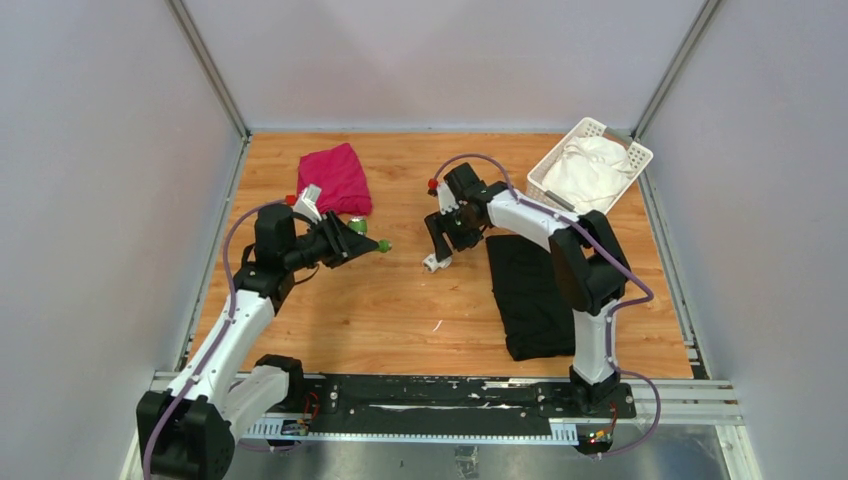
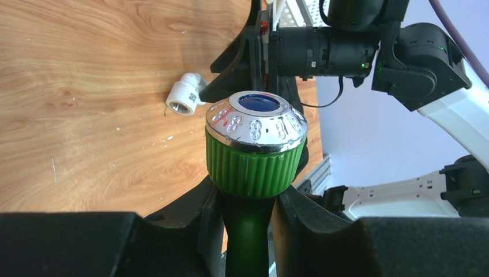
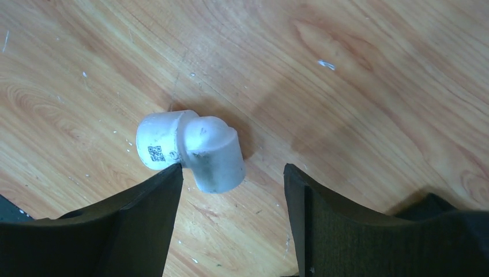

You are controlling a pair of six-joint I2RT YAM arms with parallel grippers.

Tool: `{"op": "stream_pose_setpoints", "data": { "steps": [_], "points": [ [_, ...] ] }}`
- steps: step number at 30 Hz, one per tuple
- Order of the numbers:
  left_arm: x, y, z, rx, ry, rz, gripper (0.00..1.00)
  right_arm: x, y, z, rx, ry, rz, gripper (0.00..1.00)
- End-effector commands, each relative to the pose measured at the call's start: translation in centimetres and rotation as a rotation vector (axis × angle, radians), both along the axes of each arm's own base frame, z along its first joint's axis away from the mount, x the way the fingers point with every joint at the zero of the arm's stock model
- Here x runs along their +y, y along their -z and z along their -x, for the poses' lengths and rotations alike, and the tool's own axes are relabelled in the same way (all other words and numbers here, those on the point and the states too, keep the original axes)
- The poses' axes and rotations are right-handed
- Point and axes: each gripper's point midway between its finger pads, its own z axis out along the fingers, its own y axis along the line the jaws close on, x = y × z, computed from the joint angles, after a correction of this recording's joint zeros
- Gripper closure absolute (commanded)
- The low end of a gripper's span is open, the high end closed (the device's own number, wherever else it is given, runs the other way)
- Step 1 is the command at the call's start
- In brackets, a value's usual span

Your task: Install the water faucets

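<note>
The left gripper (image 1: pixel 366 241) is pinching a small green plastic tap (image 1: pixel 383 244) by its stem, held up off the light wooden table (image 1: pixel 400 310) on the left side, just in front of a crumpled magenta cloth (image 1: pixel 337 177). In the left wrist view the two black fingers (image 2: pixel 203 216) of the left gripper (image 2: pixel 247 212) press against either side of the dark green stem. The tap (image 2: pixel 255 151) shows a ribbed green round knob above them, capped by a shiny chrome ring with a blue disc in its middle, and the knob end points towards the magenta cloth. The right gripper (image 1: pixel 437 254) hangs low over the middle of the table with its jaws spread. Beneath it a small white plastic elbow pipe fitting (image 1: pixel 432 264) lies on its side on the wood. In the right wrist view the fitting (image 3: pixel 190 149) sits partly in the gap of the right gripper (image 3: pixel 233 173), close against one fingertip (image 3: pixel 167 184) and well clear of the other, and it carries a small printed code on its collar. The left wrist view shows the same fitting (image 2: pixel 184 98) with its open mouth turned towards the tap. A flat black cloth (image 1: pixel 530 295) lies just right of the right gripper, under that arm. A white plastic basket (image 1: pixel 640 160) holding a white cloth (image 1: pixel 590 165) stands in the far right corner.
</note>
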Motion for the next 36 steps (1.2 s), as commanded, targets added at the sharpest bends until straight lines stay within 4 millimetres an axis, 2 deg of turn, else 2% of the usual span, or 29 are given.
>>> {"op": "stream_pose_setpoints", "data": {
  "steps": [1, 5, 12, 14, 16, 19, 21, 25, 28, 32, 36],
  "points": [
    [-0.2, 0.0, 0.2, -0.012, 0.024, 0.003, 1.00, 0.9, 1.1, 1.2, 0.076, -0.099, -0.023, 0.32],
    [-0.2, 0.5, 0.1, 0.002, 0.023, 0.001, 1.00, 1.2, 2.3, 1.5, 0.110, -0.090, -0.033, 0.46],
    [0.0, 1.2, 0.4, 0.010, 0.030, -0.020, 1.00, 1.2, 1.9, 1.8, 0.093, -0.067, -0.061, 0.75],
    [0.0, 1.1, 0.4, 0.003, 0.030, -0.026, 1.00, 0.9, 1.9, 2.4, 0.101, -0.057, -0.062, 0.78],
    [0.1, 1.0, 0.4, 0.000, 0.028, -0.038, 1.00, 0.6, 1.6, 3.1, 0.112, -0.047, -0.068, 0.78],
    [0.3, 0.8, 0.2, -0.009, 0.020, -0.055, 1.00, -0.1, 0.6, 4.4, 0.114, -0.038, -0.078, 0.60],
    [0.4, 0.8, 0.1, -0.008, 0.020, -0.058, 1.00, -1.1, -0.4, 4.1, 0.046, -0.028, -0.052, 0.52],
    [0.2, 0.9, 0.0, -0.007, 0.032, -0.057, 1.00, -2.0, -2.1, 1.6, -0.079, 0.006, 0.007, 0.39],
    [0.1, 0.3, 0.2, -0.034, 0.039, -0.043, 1.00, -2.1, -2.3, -0.8, -0.121, 0.090, 0.054, 0.36],
    [0.4, -0.6, 0.1, -0.082, -0.011, -0.010, 1.00, -1.0, -2.7, -3.6, -0.127, 0.217, 0.057, 0.36],
    [0.2, -0.2, 0.5, -0.063, 0.009, -0.015, 1.00, 1.0, -2.3, -5.4, -0.097, 0.246, 0.053, 0.36]
  ]
}}
